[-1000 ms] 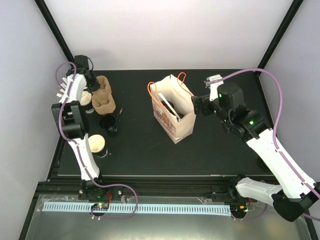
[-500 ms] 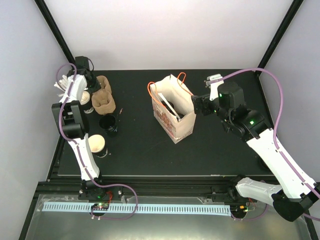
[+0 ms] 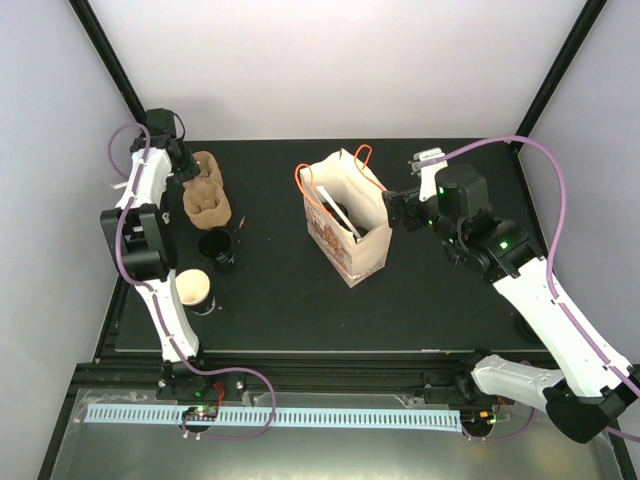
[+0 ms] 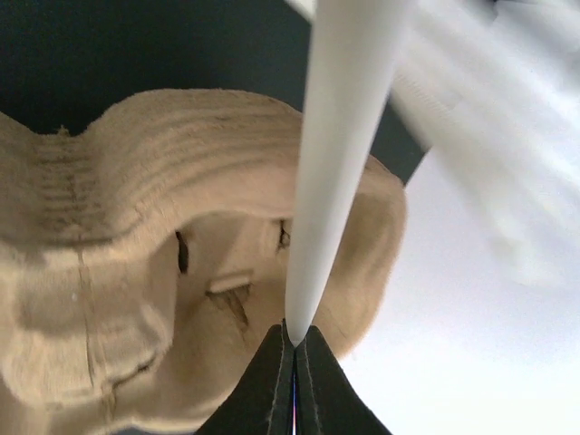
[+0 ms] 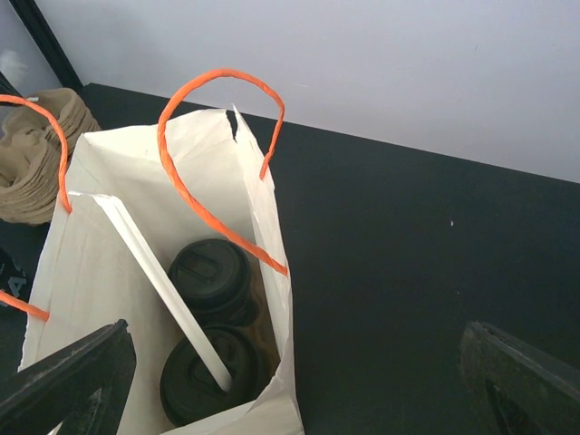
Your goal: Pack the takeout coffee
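Two takeout coffee cups with black lids stand inside the white paper bag with orange handles. A long white stick leans in the bag over them. My right gripper is open and hangs over the bag's right edge; from above it sits against the bag's right side. My left gripper is shut on the thin end of a white stirrer stick, at the table's far left beside the brown pulp carriers.
A stack of brown pulp carriers fills the left wrist view behind the stick. Two lidless cups stand near the left edge: a dark one and one with a tan inside. The table's black mat spreads between the arms.
My left jaws have come together on the white stick. The fan of white sticks at the far left has mostly gone from sight. The right arm has stayed still.
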